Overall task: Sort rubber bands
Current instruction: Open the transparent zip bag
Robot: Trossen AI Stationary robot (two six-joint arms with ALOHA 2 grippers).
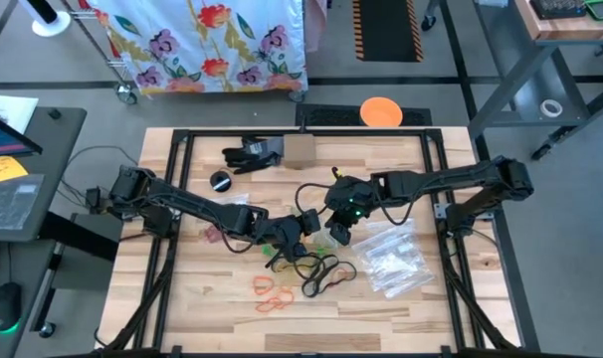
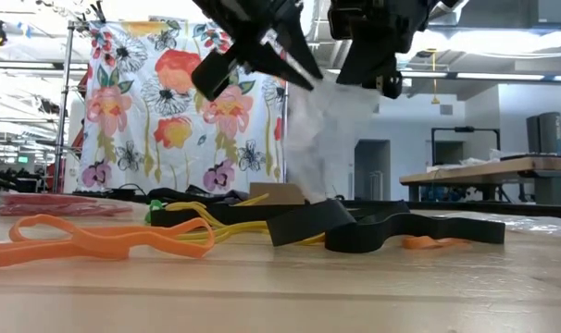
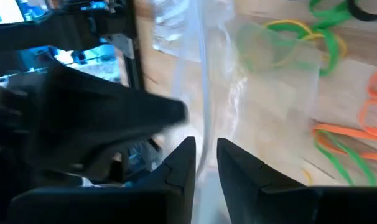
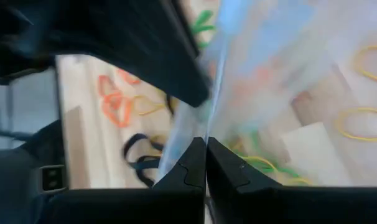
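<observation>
Wooden table [image 1: 182,298] before floral cloth [image 1: 212,40]; right gripper pinches clear bag [image 2: 308,139], left part open at its edge

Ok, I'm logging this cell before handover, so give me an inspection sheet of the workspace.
Surface: wooden table, bare at the near left.
Job's things: rubber bands in orange, green, yellow and black, loose near the table's middle front.
Clutter: clear plastic bags at the right; a cardboard box, a black glove and a round black item at the far edge.
Hands: right hand pinches a raised clear bag at mid-table; left hand is part open at its edge.
Cables: black cables off the table's left.
Surroundings: floral cloth, orange disc on the floor.
</observation>
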